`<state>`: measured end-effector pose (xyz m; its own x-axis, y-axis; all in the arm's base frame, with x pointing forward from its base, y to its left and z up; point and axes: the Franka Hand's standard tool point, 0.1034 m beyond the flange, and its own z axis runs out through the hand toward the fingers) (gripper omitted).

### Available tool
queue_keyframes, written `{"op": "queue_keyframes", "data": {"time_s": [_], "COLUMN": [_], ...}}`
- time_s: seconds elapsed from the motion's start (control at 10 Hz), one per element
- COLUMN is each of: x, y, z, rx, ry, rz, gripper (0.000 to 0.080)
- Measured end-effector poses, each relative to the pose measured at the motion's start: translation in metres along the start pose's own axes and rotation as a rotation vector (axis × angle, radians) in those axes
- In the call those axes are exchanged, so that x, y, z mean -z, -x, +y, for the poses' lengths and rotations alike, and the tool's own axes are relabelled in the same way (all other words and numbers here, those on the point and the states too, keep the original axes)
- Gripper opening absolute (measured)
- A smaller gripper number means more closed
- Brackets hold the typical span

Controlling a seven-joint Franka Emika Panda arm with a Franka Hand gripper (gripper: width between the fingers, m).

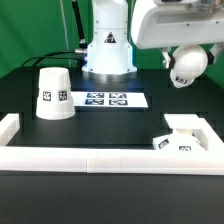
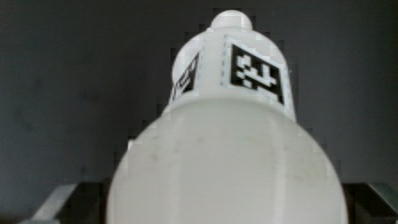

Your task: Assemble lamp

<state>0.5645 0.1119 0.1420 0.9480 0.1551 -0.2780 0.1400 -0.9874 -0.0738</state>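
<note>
Hanging above table (image 1: pixel 120 128), bulb (image 1: pixel 188 67) apparently clamped in tool (image 1: pixel 181 55)

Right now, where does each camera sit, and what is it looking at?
Exterior view: sits off the arm, facing the robot's pedestal across the black table; it sees the shade, marker board and base, plus the gripper up high.
Wrist view: sits on the wrist, looking along the bulb towards the dark table; only grey bits of the gripper show at the picture's edge.
Shared: both see the bulb held in the gripper.
</note>
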Motion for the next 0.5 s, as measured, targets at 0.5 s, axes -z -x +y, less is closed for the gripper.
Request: {"op": "queue_keyframes", "data": {"time_s": [0.5], "x": [0.021], "y": [-0.021], "z": [0.013], "rx": [0.063], "ry": [0.034], "rz": [0.330], "gripper": [0.0579]}}
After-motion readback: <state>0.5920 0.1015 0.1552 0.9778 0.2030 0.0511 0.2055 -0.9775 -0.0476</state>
